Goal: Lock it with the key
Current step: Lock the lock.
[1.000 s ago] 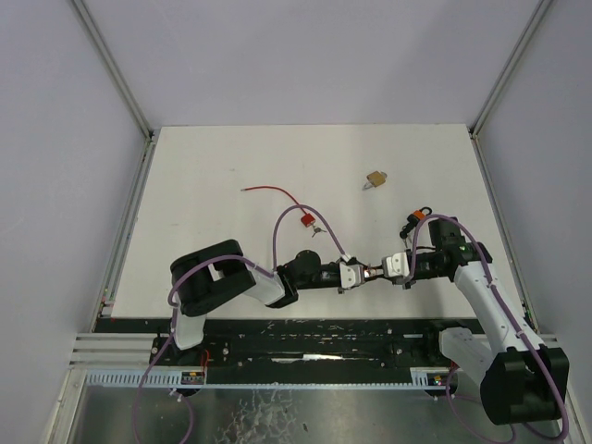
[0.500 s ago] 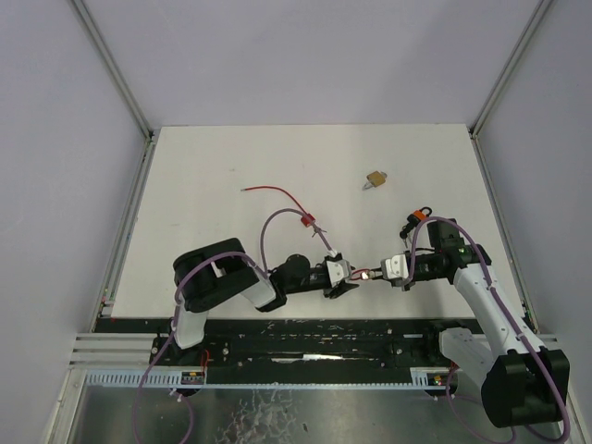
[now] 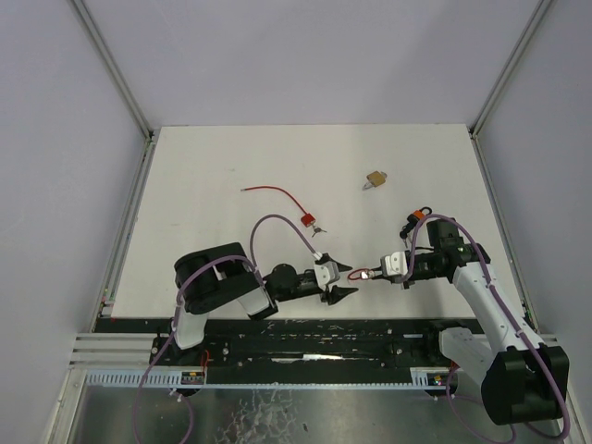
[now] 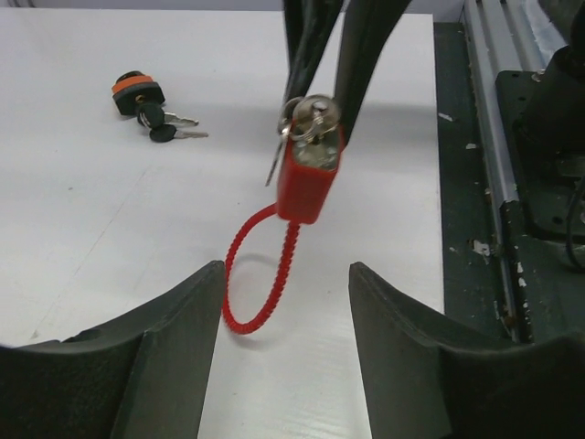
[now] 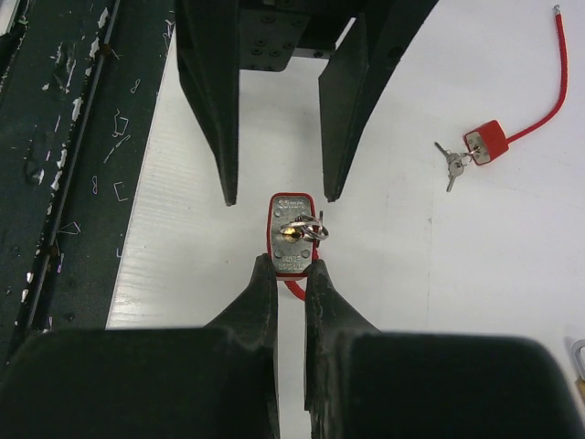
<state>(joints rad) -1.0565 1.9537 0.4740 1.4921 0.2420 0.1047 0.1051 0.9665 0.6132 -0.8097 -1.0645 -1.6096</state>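
White tabletop [image 3: 213, 166] carries three loose padlocks: one red cable lock [image 3: 304, 219], one brass padlock [image 3: 375, 178] and one orange-topped padlock [image 4: 137, 91]. A second red cable padlock [image 5: 291, 233], its key [image 4: 311, 114] inserted, is pinched by the right gripper [image 5: 291, 270]. The left gripper [image 3: 344, 279] gapes just beside that lock.

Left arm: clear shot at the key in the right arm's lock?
Probably yes. The left pincer is open, facing the key in the red cable padlock, nothing between; the right pincer grips only the body.
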